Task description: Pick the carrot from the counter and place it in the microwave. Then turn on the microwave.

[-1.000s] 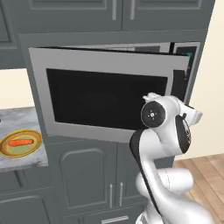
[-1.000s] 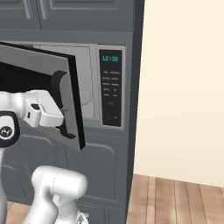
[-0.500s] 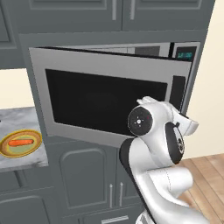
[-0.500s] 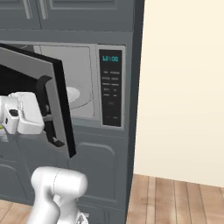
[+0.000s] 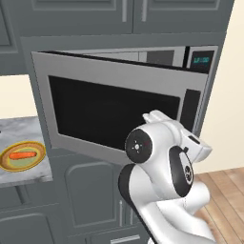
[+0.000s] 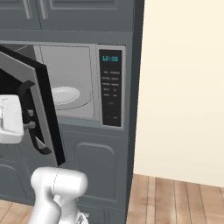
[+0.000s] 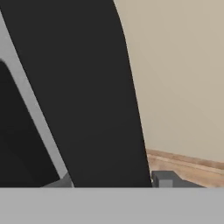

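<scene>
The carrot point(image 5: 23, 155) lies on the yellow-rimmed plate point(image 5: 7, 164) on the counter point(image 5: 28, 127), far left of the gripper point(image 7: 114, 181) and untouched, as before. The microwave point(image 6: 70, 92) door point(image 5: 114, 119) stands swung wider than a second ago, and the white plate point(image 6: 64, 95) inside now shows. The gripper sits at the door's dark bar handle point(image 7: 83, 92), the handle's black bar running between its fingertips point(image 7: 164, 178); jaws partly spread, but whether they press on it I cannot tell. The arm has drawn back and leftward since then.
</scene>
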